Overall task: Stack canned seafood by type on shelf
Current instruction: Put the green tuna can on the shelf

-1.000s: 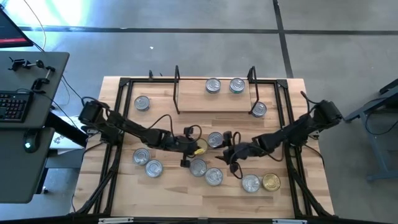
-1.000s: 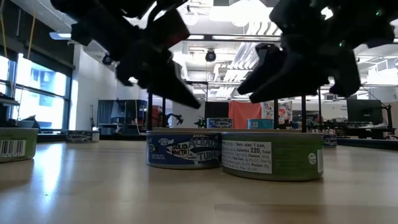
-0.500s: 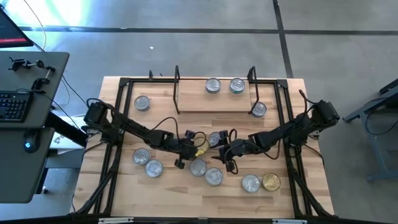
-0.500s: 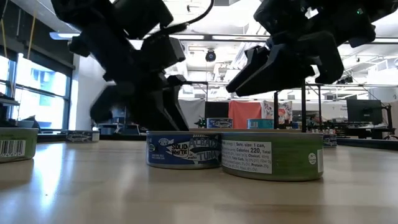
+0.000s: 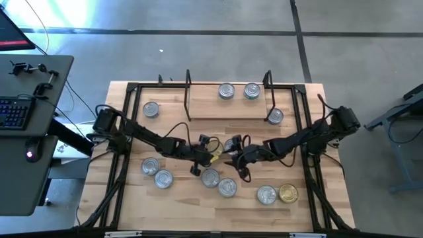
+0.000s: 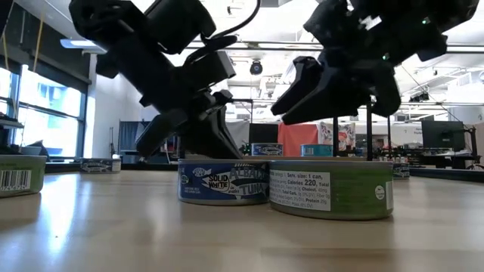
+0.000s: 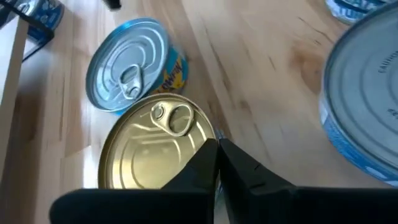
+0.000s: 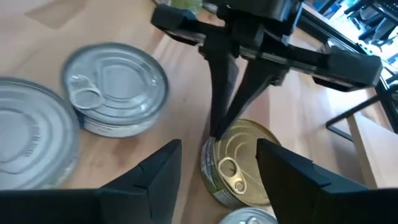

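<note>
Two grippers meet over one gold-lidded tin (image 8: 239, 163) near the middle of the table (image 5: 125, 205). The left gripper (image 7: 216, 163) has its fingers pressed together, their tips resting on that tin's rim, gripping nothing. The right gripper (image 8: 217, 165) faces it from the right with fingers spread wide, still short of the tin, not closed on it. Silver-lidded tins (image 5: 211, 177) lie scattered around them, with another gold-lidded tin (image 5: 287, 193) near the right front. On the shelf (image 5: 205, 109) at the far side sit two silver-lidded tins (image 5: 227, 91) side by side and a third (image 5: 275, 116) stands on the table just beyond its right end
</note>
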